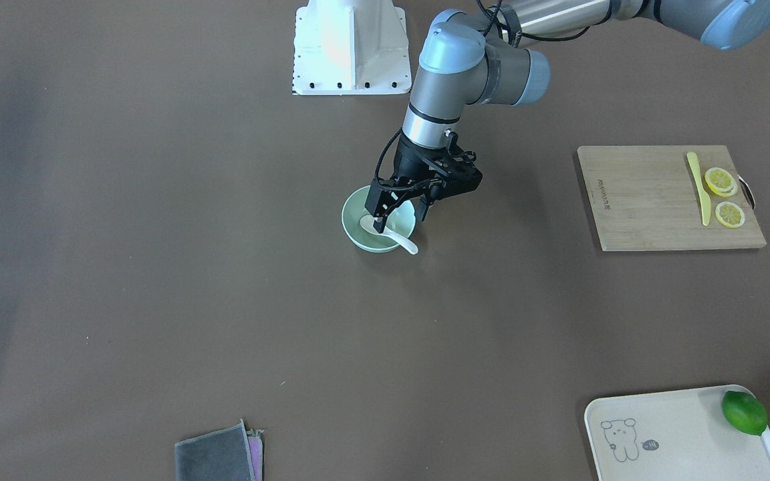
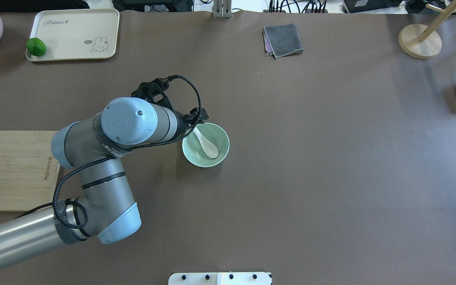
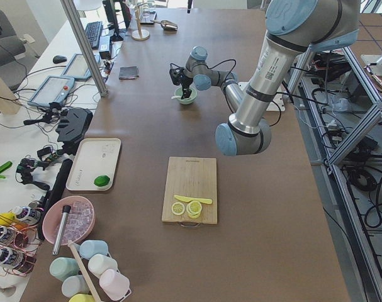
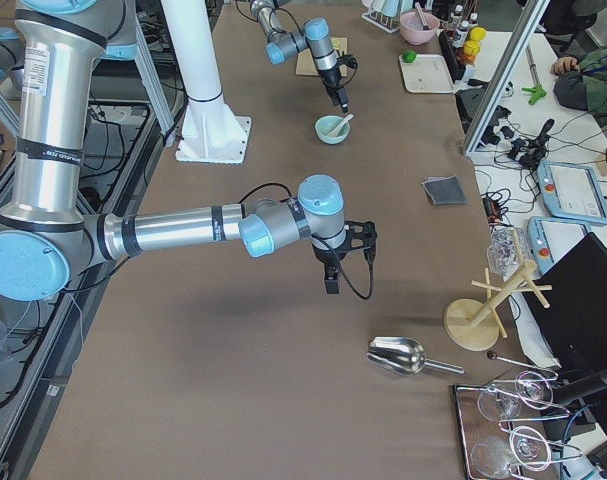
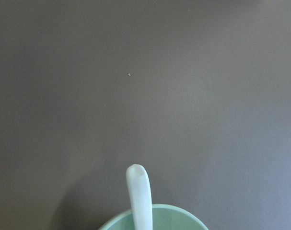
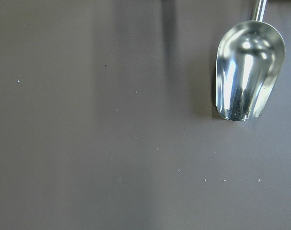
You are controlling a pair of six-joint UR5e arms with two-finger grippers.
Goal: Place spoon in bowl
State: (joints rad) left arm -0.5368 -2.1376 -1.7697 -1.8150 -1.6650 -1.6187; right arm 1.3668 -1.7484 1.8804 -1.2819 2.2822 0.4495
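Exterior front-facing view: the left gripper (image 1: 400,220) hangs over the bowl (image 1: 353,208) with its jaws spread wide, gripping nothing. The spoon (image 1: 400,240) lies just beneath them, inside the bowl. Its scoop sits on the bowl's floor under one finger (image 1: 377,224), and its handle leans on the rim and pokes out past it. That fingertip is clear of the scoop. The other finger stands above the bowl's rim, clear of the spoon. The left wrist view shows only the handle's tip sticking out over the rim.

The right gripper (image 4: 330,285) shows clearly only in the exterior right view, and its jaws stand wide open. One metal scoop (image 6: 248,72) lies on the table near it.

By count there is one spoon and one bowl, both directly under the left jaws. Well apart from them, on the robot's left, are one board (image 1: 646,200) carrying one knife (image 1: 698,187) and lemon slices (image 1: 730,214). Two slices show clearly, and a third seems tucked under one. One tray (image 1: 679,434) holds one lime (image 1: 744,412), and one folded cloth (image 1: 214,457) lies far from both grippers.
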